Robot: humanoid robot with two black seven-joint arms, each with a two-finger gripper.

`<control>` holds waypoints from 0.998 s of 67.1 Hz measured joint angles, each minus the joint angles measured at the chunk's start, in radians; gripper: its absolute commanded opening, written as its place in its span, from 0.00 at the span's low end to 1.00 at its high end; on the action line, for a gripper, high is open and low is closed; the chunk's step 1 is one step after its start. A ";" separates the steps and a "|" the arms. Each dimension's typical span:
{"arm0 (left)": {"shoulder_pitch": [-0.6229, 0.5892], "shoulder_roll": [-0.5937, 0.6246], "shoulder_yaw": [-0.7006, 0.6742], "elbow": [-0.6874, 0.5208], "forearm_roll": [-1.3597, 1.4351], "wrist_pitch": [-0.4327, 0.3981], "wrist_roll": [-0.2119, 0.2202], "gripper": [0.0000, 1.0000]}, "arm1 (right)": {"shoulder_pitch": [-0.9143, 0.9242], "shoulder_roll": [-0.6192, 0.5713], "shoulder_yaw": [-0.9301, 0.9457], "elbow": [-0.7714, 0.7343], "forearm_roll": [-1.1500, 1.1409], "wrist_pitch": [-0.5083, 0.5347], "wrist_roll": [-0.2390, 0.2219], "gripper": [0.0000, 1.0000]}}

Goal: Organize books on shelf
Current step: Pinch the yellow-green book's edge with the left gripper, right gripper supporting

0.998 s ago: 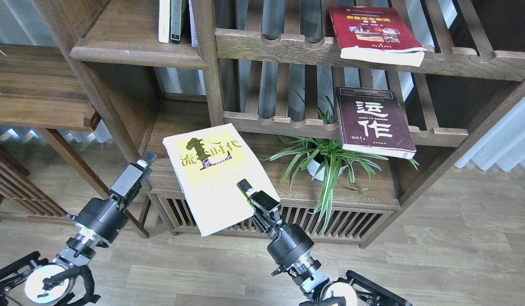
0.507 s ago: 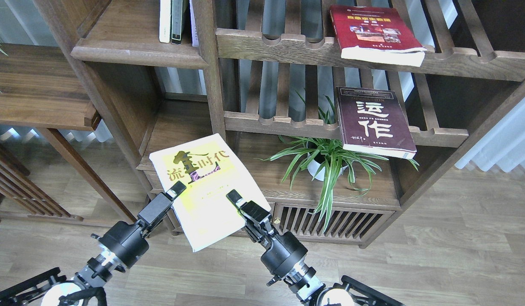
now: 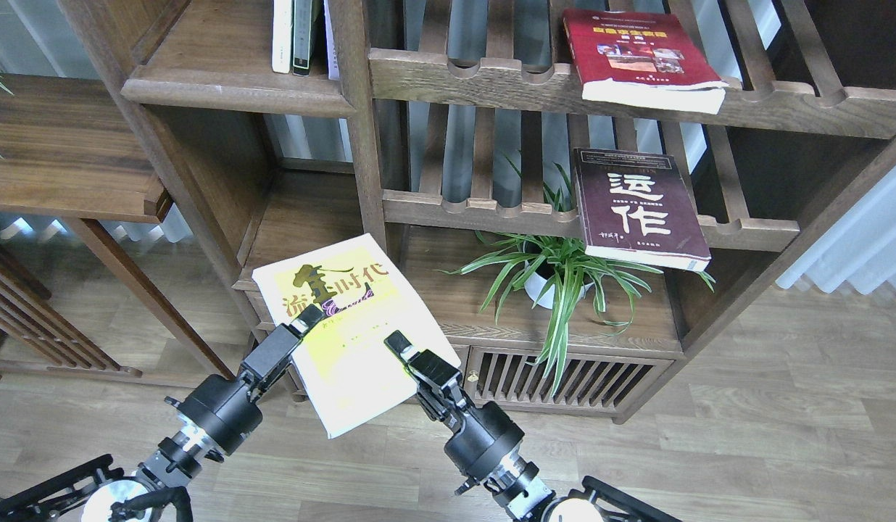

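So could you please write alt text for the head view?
A black right gripper grips, and a black left gripper reaches for, a yellow book above a wooden bookcase. A maroon book and red book lie on slatted racks.

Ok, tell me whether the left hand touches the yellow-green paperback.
Not gripping yet: head view shows the left hand's open fingers reaching over the yellow-green paperback's left edge.

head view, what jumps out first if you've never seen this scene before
The bright yellow-green book stands out at lower centre, held flat in front of the bookcase with the right gripper on its right side and the left gripper at its left edge. To the right, a dark maroon book and a red book lie on slatted racks, overhanging the front rails, with a green potted plant below them.
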 measured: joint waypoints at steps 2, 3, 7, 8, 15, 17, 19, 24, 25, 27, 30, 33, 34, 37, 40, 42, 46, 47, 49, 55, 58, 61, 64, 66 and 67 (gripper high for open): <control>0.001 -0.001 0.002 0.000 0.000 0.000 0.000 0.71 | -0.002 0.000 0.000 0.000 0.000 0.000 -0.001 0.06; 0.002 -0.001 0.003 0.000 0.000 0.000 0.000 0.71 | -0.002 0.000 0.000 0.000 0.000 0.000 -0.001 0.06; 0.003 -0.001 0.009 0.000 0.001 0.000 0.000 0.69 | -0.007 0.000 0.000 0.000 0.000 0.000 -0.003 0.06; 0.003 -0.001 0.010 0.000 0.001 0.000 0.000 0.67 | -0.008 0.000 0.000 0.000 0.000 0.000 -0.003 0.06; 0.003 -0.001 0.014 0.000 0.002 0.000 0.000 0.55 | -0.013 0.000 0.000 -0.001 -0.001 0.000 -0.003 0.06; 0.003 -0.001 0.015 0.000 0.003 0.000 0.000 0.52 | -0.014 0.000 0.000 -0.001 -0.001 0.000 -0.004 0.06; 0.002 -0.001 0.016 0.000 0.003 0.000 0.000 0.48 | -0.015 0.000 0.000 -0.001 -0.001 0.000 -0.004 0.06; -0.001 -0.001 0.016 0.000 0.003 0.000 0.001 0.38 | -0.017 0.000 0.001 -0.001 -0.001 0.000 -0.004 0.06; -0.002 -0.001 0.016 0.000 0.003 0.000 0.001 0.35 | -0.017 0.000 0.001 -0.001 -0.001 0.000 -0.004 0.06; -0.003 -0.001 0.016 0.001 0.003 0.000 0.001 0.30 | -0.018 0.000 0.001 -0.001 -0.001 0.000 -0.004 0.06; -0.004 -0.001 0.015 0.001 0.003 0.000 0.001 0.22 | -0.018 0.000 0.001 -0.001 -0.001 0.000 -0.004 0.06; -0.005 -0.001 0.015 0.001 0.003 0.000 0.001 0.16 | -0.018 0.000 0.001 -0.001 -0.001 0.000 -0.004 0.06; -0.005 -0.001 0.015 0.001 0.003 0.000 0.001 0.15 | -0.018 0.000 0.001 -0.001 -0.001 0.000 -0.004 0.06; -0.005 -0.001 0.015 0.001 0.003 0.000 0.001 0.07 | -0.018 0.000 0.001 -0.001 -0.001 0.000 -0.004 0.06; -0.005 -0.001 0.015 0.001 0.003 0.000 0.001 0.06 | -0.019 0.000 0.001 -0.001 -0.001 0.000 -0.004 0.06; -0.005 -0.001 0.016 0.001 0.003 0.000 0.001 0.06 | -0.019 0.000 0.001 -0.001 -0.001 0.000 -0.004 0.06; -0.005 -0.001 0.019 0.001 0.003 0.000 0.001 0.05 | -0.021 0.000 0.001 -0.002 -0.001 0.000 -0.004 0.06; -0.005 -0.001 0.019 0.001 0.003 0.000 0.001 0.05 | -0.021 0.000 0.001 -0.002 -0.001 0.000 -0.004 0.06; -0.005 -0.001 0.020 0.001 0.003 0.000 0.001 0.05 | -0.022 0.000 0.001 -0.002 -0.001 0.000 -0.004 0.06; -0.006 -0.001 0.022 0.001 0.003 0.000 0.001 0.05 | -0.024 0.000 0.001 -0.002 -0.001 0.000 -0.004 0.08; -0.006 -0.001 0.023 0.001 0.004 0.000 0.001 0.05 | -0.024 0.000 0.001 -0.002 -0.001 0.000 -0.004 0.10; -0.006 -0.001 0.022 0.001 0.005 0.000 0.001 0.05 | -0.024 0.000 0.001 -0.002 -0.001 0.000 -0.004 0.15; -0.006 -0.001 0.022 0.001 0.006 0.000 0.001 0.05 | -0.025 0.000 0.001 -0.002 -0.001 0.000 -0.004 0.24; -0.006 -0.001 0.022 0.001 0.006 0.000 0.001 0.05 | -0.025 0.000 0.001 -0.002 -0.001 0.000 -0.004 0.33; -0.005 -0.001 0.022 0.001 0.007 0.000 0.001 0.05 | -0.025 0.000 0.001 -0.002 -0.001 0.000 -0.004 0.36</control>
